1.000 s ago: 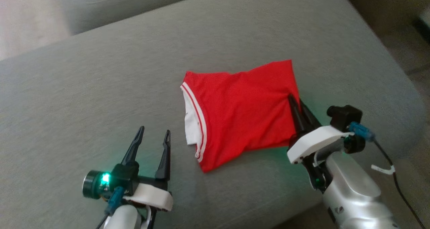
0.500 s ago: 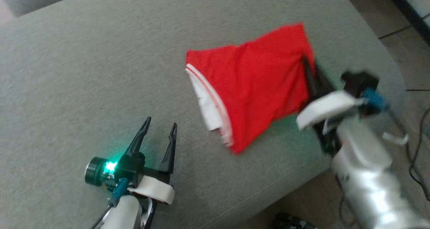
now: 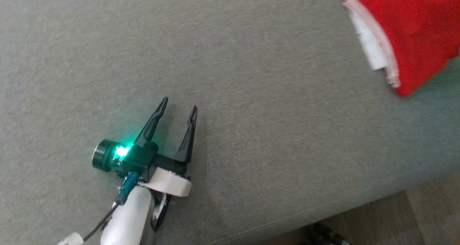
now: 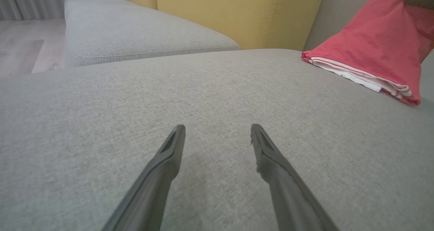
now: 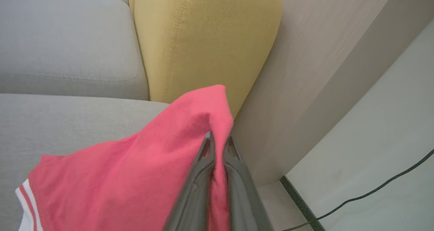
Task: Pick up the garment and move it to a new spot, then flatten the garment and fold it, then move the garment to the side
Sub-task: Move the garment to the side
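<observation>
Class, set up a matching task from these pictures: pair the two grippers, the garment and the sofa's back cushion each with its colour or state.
Things:
1. left gripper
2. right gripper
3. garment
4. back cushion

Colour or state:
A. yellow
B. jaws shut on the garment
C. red with white trim
D. jaws open, holding nothing

Pairs: 1-D, 2-B, 3-C, 4-A
</observation>
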{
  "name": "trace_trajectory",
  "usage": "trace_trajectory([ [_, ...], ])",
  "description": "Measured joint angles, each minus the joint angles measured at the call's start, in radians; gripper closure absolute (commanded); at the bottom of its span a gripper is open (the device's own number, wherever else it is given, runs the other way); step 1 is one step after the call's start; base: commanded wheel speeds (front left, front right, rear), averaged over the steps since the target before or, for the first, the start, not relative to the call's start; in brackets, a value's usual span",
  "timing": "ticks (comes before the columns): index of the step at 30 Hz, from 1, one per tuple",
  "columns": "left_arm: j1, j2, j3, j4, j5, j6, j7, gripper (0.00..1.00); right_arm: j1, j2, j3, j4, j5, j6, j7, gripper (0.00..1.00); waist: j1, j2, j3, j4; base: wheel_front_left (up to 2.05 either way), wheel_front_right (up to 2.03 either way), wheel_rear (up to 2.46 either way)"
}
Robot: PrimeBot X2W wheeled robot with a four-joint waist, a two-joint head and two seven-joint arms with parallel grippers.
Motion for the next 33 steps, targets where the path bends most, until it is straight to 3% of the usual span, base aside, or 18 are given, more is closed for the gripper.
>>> trace_trajectory([
  [3, -0.012, -0.005, -0.004, -0.013, 0.000, -0.001, -0.007, 0.00, -0.011, -0.026, -0.109, 0.002, -0.079, 0.000, 0.013, 1.00, 0.0000, 0.0000, 0.023, 0.032, 0.00, 0.00, 0.00],
  [4, -0.015, -0.007, -0.005, -0.018, 0.000, -0.001, -0.007, 0.00, -0.011, -0.028, -0.141, 0.001, -0.110, 0.000, 0.020, 0.32, 0.0000, 0.0000, 0.029, 0.041, 0.00, 0.00, 0.00],
  [5, -0.020, -0.007, -0.006, -0.019, 0.000, -0.001, -0.007, 0.00, -0.011, -0.027, -0.170, -0.003, -0.139, 0.000, 0.022, 0.00, 0.0000, 0.0000, 0.034, 0.049, 0.00, 0.00, 0.00],
  [8, -0.025, -0.008, -0.005, -0.022, 0.000, -0.001, -0.007, 0.00, -0.011, -0.005, -0.234, -0.040, -0.181, 0.000, 0.001, 0.00, 0.0001, 0.0000, 0.040, 0.066, 0.00, 0.00, 0.00],
  [11, -0.025, -0.007, -0.001, -0.012, -0.001, 0.001, -0.007, 0.00, -0.017, 0.052, -0.237, -0.054, -0.177, 0.000, -0.017, 0.00, 0.0000, 0.0000, 0.022, 0.073, 0.00, 0.00, 0.00],
  [13, -0.025, -0.006, 0.002, -0.005, -0.002, 0.002, -0.007, 0.00, -0.017, 0.074, -0.222, -0.063, -0.169, 0.000, -0.018, 0.00, 0.0000, 0.0000, 0.013, 0.075, 0.00, 0.00, 0.00],
  [18, 0.000, -0.004, 0.023, 0.019, -0.015, 0.019, -0.005, 0.00, 0.021, 0.199, -0.083, -0.221, -0.053, 0.000, -0.021, 0.00, 0.0000, 0.0000, -0.045, 0.094, 0.00, 0.00, 0.00],
  [21, 0.037, -0.004, 0.029, 0.030, -0.024, 0.031, -0.002, 0.00, 0.130, 0.250, -0.003, -0.274, 0.019, 0.000, -0.024, 0.00, -0.0001, 0.0000, -0.088, 0.113, 0.00, 0.00, 0.00],
  [25, 0.079, -0.005, 0.031, 0.039, -0.028, 0.047, -0.001, 0.00, 0.320, 0.272, 0.081, -0.326, 0.101, 0.000, -0.024, 0.00, -0.0002, 0.0000, -0.151, 0.148, 0.00, 0.00, 0.00],
  [33, 0.197, -0.005, 0.063, 0.048, -0.049, 0.075, 0.002, 0.00, 0.569, 0.292, 0.096, -0.389, 0.196, 0.000, -0.024, 0.00, -0.0003, 0.0000, -0.280, 0.235, 0.00, 0.00, 0.00],
])
